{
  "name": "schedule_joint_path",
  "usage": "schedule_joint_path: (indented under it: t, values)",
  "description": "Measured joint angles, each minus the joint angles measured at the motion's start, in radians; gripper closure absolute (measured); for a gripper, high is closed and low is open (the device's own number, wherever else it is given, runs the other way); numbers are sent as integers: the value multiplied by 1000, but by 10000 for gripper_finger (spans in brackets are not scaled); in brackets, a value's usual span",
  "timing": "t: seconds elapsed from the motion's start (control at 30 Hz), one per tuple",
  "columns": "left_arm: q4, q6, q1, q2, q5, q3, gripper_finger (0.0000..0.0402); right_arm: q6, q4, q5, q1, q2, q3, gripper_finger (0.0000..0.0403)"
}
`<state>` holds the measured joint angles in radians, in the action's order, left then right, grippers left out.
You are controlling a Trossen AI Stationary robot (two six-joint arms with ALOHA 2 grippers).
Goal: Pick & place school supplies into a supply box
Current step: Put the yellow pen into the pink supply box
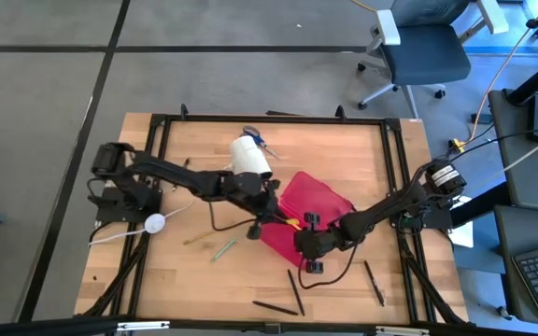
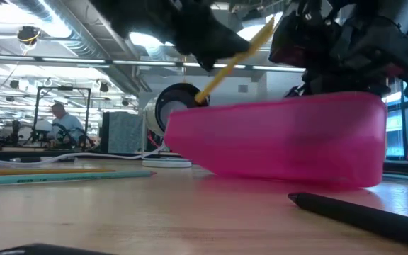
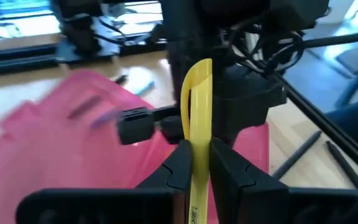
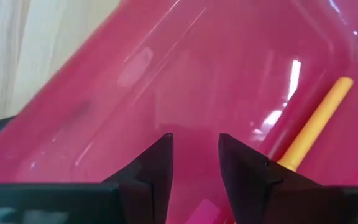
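The supply box is a translucent pink case lying on the table's middle, also in the low view. My left gripper hangs over the box's left edge, shut on a yellow pen that slants up over the box. My right gripper is at the box's near right edge, and pink plastic lies below its fingers. Above the pink wall the yellow pen shows. Several black pens and a pale green pencil lie flat on the table. My left gripper pinches the yellow pen's shaft between its two fingers, which lie across the pen. The pen is lifted clear and tilted, with its free end pointing past the fingers over the box. My right gripper is part open at the box's near right edge, coming from the table's right side. Its fingers stand apart at the pink plastic. Wall, lid or the box's inside, I cannot tell, nor whether any of it is between them. The box's underside rests on the table.
A white cylinder with a white cable stands beyond the box, and a white ball lies at the left. Black pens lie near the front edge. A yellow and a teal pencil lie left of the box. A black frame rims the table.
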<state>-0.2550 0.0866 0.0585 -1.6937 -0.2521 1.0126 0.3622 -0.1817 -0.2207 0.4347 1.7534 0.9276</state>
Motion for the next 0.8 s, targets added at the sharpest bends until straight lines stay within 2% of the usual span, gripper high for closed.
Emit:
schedule_joint_path:
  t: [0.2,0.4,0.8]
  values:
    - [-39,-53,-2,-89,-21,0,374,-1,-25,5,2,7,0,272]
    - [-23,-111,3,-117,-21,-1,374,-1,-89,5,16,7,0,272]
    - [1,-175,11,-212,-12,0,374,5,-98,-22,27,6,0,272]
